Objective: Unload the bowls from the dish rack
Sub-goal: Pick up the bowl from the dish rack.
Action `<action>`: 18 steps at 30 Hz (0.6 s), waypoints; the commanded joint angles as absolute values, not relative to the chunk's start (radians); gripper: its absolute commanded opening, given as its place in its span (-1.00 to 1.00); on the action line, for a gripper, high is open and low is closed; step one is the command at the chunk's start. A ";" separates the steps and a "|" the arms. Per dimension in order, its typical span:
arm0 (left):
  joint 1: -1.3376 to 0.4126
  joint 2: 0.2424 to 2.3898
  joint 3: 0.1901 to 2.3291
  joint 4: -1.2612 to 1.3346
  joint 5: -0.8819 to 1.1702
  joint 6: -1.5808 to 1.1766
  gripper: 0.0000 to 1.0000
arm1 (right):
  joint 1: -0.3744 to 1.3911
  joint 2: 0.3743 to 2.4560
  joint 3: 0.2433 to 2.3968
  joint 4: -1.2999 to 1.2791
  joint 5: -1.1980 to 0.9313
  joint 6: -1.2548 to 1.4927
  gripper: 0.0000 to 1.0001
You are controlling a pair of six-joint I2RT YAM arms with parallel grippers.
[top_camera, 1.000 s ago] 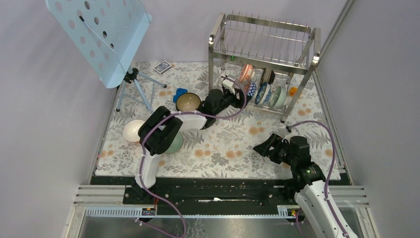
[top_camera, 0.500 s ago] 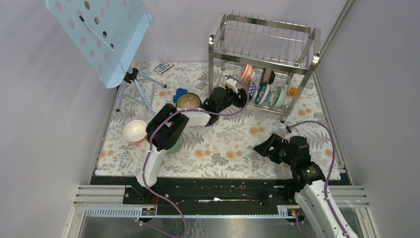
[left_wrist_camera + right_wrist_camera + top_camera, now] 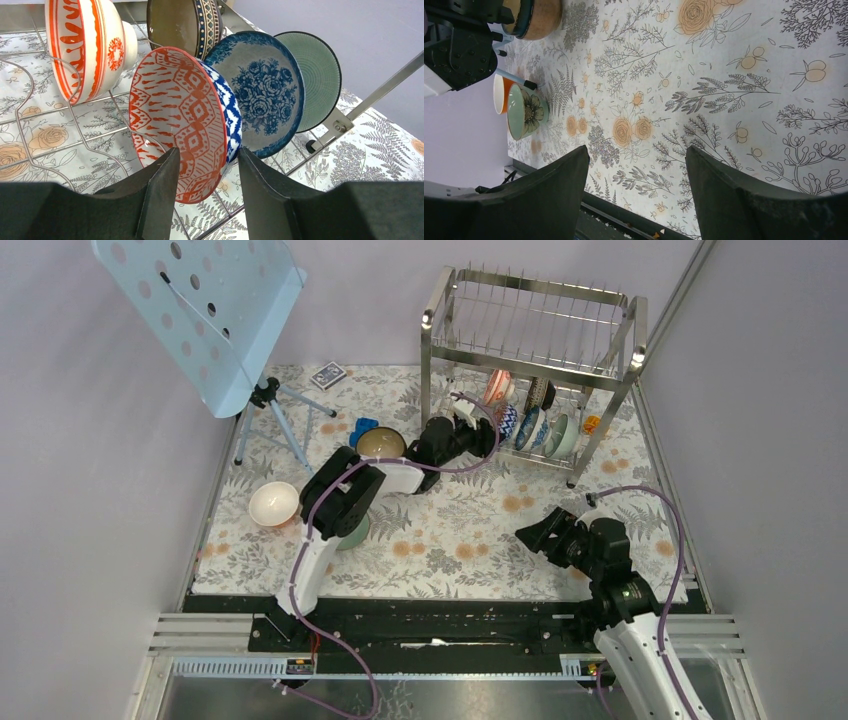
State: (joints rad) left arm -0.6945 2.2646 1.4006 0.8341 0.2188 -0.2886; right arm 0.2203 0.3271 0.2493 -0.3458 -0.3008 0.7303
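The dish rack (image 3: 530, 330) stands at the back right, with several bowls on edge in its lower tier (image 3: 530, 418). My left gripper (image 3: 487, 430) reaches into that tier. In the left wrist view the gripper (image 3: 206, 172) is open, its jaws on either side of the lower rim of a bowl that is orange-red inside and blue-and-white outside (image 3: 182, 115). Around it stand an orange-and-white bowl (image 3: 85, 45), a dark brown bowl (image 3: 182, 22), a blue floral bowl (image 3: 265, 90) and a green bowl (image 3: 315, 75). My right gripper (image 3: 530, 535) is open and empty above the mat (image 3: 636, 155).
A brown bowl with a tan inside (image 3: 380, 445), a white bowl (image 3: 272, 503) and a pale green bowl (image 3: 352, 530), partly under my left arm, sit on the floral mat. A pale blue music stand (image 3: 200, 310), a card deck (image 3: 327, 375) and a blue object (image 3: 363, 428) are at the back left.
My left gripper has moved a little further into the rack's lower tier toward the bowls. My right arm has barely moved.
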 commanded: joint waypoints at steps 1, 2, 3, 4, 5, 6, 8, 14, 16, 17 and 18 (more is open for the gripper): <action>-0.680 2.285 1.451 0.926 0.299 -0.306 0.01 | 0.229 0.315 0.263 -0.301 -0.281 0.740 0.56; -0.678 2.289 1.456 0.926 0.310 -0.308 0.00 | 0.229 0.316 0.261 -0.298 -0.281 0.741 0.56; -0.677 2.294 1.462 0.928 0.323 -0.310 -0.02 | 0.229 0.317 0.258 -0.295 -0.282 0.741 0.56; -0.676 2.298 1.467 0.930 0.336 -0.314 -0.07 | 0.229 0.318 0.256 -0.293 -0.283 0.743 0.56; -0.674 2.303 1.475 0.932 0.349 -0.319 -0.11 | 0.229 0.319 0.255 -0.292 -0.283 0.743 0.56; -0.672 2.309 1.482 0.932 0.360 -0.324 -0.15 | 0.229 0.318 0.253 -0.290 -0.283 0.744 0.56; -0.672 2.319 1.498 0.929 0.379 -0.329 -0.21 | 0.229 0.318 0.248 -0.287 -0.283 0.744 0.56; -0.672 2.352 1.537 0.903 0.413 -0.337 -0.16 | 0.228 0.319 0.237 -0.284 -0.278 0.742 0.56; -0.670 2.357 1.542 0.904 0.415 -0.344 -0.16 | 0.228 0.318 0.234 -0.286 -0.278 0.740 0.57; -0.670 2.361 1.542 0.908 0.418 -0.350 -0.19 | 0.228 0.316 0.232 -0.288 -0.278 0.739 0.56; -0.670 2.363 1.542 0.914 0.422 -0.356 -0.23 | 0.228 0.316 0.230 -0.290 -0.275 0.739 0.56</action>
State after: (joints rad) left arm -0.6781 2.3505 1.4967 0.8585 0.3790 -0.3347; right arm 0.2207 0.3244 0.2390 -0.3218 -0.2962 0.7387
